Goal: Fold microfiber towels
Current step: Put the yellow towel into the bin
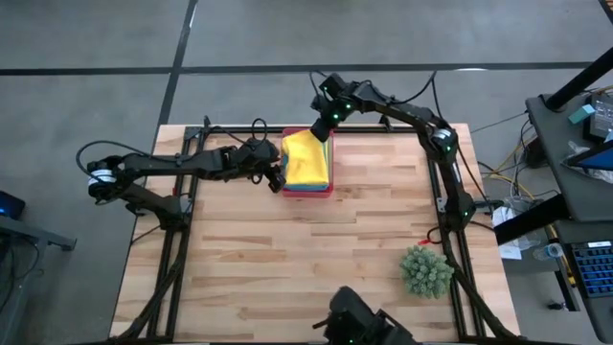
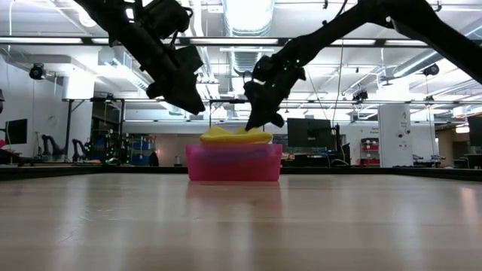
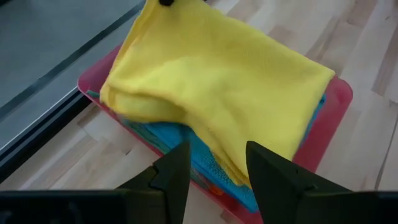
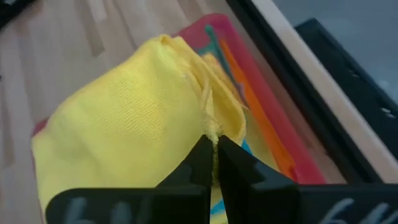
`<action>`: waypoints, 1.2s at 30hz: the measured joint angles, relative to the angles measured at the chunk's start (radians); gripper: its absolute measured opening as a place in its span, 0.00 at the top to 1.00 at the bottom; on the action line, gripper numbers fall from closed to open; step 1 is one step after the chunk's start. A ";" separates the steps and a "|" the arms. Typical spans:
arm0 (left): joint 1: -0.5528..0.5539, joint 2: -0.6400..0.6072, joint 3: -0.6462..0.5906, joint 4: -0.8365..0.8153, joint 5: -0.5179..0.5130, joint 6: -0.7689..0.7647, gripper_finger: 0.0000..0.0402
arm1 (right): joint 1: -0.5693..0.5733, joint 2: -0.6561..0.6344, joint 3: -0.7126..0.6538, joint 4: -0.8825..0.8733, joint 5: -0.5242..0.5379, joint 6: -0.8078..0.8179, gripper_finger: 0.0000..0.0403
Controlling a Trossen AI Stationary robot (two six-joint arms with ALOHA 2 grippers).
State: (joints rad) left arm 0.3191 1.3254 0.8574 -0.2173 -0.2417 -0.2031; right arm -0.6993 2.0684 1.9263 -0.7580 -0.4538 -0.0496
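My right end effector (image 4: 213, 155) is pinched fully closed on a corner of the soft yellow microfiber towel (image 1: 305, 153) that lies on top of the stack in the shallow pink plastic tray (image 1: 308, 191), at the far edge of the wooden worktop (image 1: 287, 259). In the right wrist view the fabric bunches into a small ridge right at my fingertips, and it looks like a thin bite: only the hem is between them.

My left end effector (image 3: 214, 168) hovers just beside the left side of the tray, about half open and holding nothing.

To do this step well, I judge I should slowly straighten the folded yellow towel on the stack, so it lies neatly over the turquoise blue towel (image 3: 205, 165) and the orange towel (image 4: 261, 118) beneath it and does not drag them along. With so little cloth in the grip, a quick pull could slip the hem out. Once the towel lies straight, I would let go of it and leave it on the stack in the tray.
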 joint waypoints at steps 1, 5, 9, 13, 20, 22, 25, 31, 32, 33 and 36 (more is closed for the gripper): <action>0.000 0.000 0.000 0.002 0.000 0.000 0.66 | 0.002 -0.005 0.000 -0.011 0.017 -0.004 0.98; 0.000 0.025 0.000 0.049 0.030 0.000 0.66 | 0.018 -0.025 -0.002 -0.034 0.059 -0.008 0.98; 0.000 0.077 0.000 0.105 0.104 -0.006 0.66 | 0.039 -0.030 -0.006 -0.052 0.115 -0.002 0.98; 0.002 0.125 -0.001 0.111 0.093 -0.031 0.66 | 0.060 -0.030 -0.011 -0.059 0.195 0.010 0.98; 0.004 0.191 -0.001 0.131 0.075 -0.080 0.66 | 0.080 -0.031 -0.010 -0.064 0.280 0.015 0.98; 0.005 0.207 -0.001 0.123 0.072 -0.108 0.66 | 0.081 -0.031 -0.010 -0.068 0.303 0.016 0.98; 0.005 0.219 -0.001 0.108 0.071 -0.132 0.66 | 0.081 -0.031 -0.010 -0.081 0.352 0.026 0.98; 0.005 0.212 0.000 0.103 0.077 -0.135 0.66 | 0.081 -0.031 -0.011 -0.087 0.376 0.024 0.98; 0.005 0.211 0.000 0.103 0.077 -0.135 0.66 | 0.082 -0.031 -0.012 -0.087 0.376 0.023 0.98; 0.005 0.211 0.001 0.105 0.078 -0.135 0.66 | 0.084 -0.031 -0.013 -0.088 0.377 0.023 0.98; 0.005 0.211 0.001 0.103 0.082 -0.142 0.66 | 0.086 -0.031 -0.013 -0.089 0.376 0.027 0.97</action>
State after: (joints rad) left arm 0.3237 1.5360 0.8581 -0.1146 -0.1597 -0.3453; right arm -0.6128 2.0373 1.9129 -0.8467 -0.0775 -0.0231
